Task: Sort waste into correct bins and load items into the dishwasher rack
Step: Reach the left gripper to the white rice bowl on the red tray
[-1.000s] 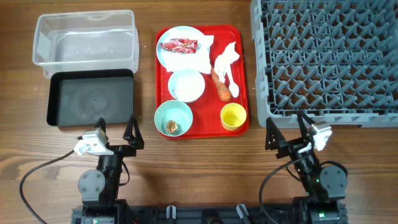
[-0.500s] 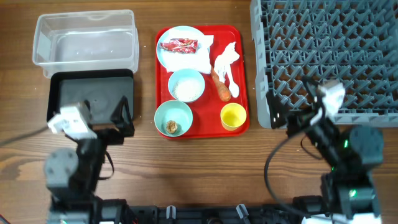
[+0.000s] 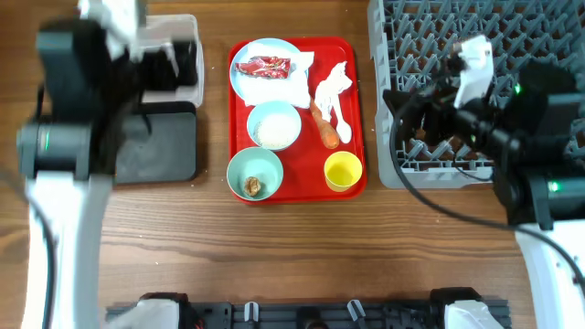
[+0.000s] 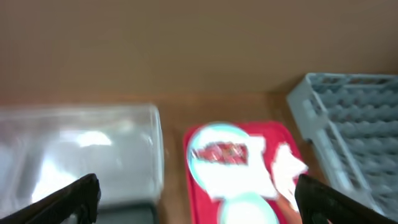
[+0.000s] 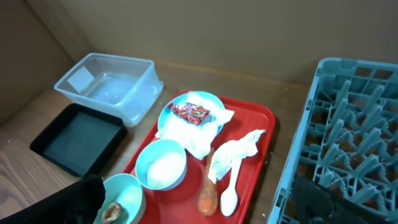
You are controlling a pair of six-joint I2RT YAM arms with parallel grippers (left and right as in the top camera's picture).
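Observation:
On the red tray (image 3: 355, 55) a pale blue plate (image 3: 249, 84) holds a red wrapper (image 3: 262, 65) and a napkin (image 3: 291, 89). Below it are a pale blue bowl of rice (image 3: 273, 125), a mint-green bowl (image 3: 255, 166) with a brown lump (image 3: 253, 186), and a yellow cup (image 3: 343, 170). The carrot (image 3: 324, 126), white spoon (image 3: 340, 117) and crumpled napkin (image 3: 332, 84) lie at the tray's right. My left gripper (image 4: 199, 202) is open and empty, high over the bins. My right gripper (image 5: 202, 199) is open and empty over the rack's (image 3: 494, 55) left front part.
The clear bin (image 5: 112, 84) stands far left with the black bin (image 5: 78, 140) in front of it; overhead, my left arm hides most of the clear bin and the left part of the black one. The grey rack (image 5: 348, 137) fills the right side. The left wrist view is blurred.
Both arms have risen from the table's front edge and swung toward the far side, the left over the bins, the right over the rack's near left corner. The tray's contents have not moved.

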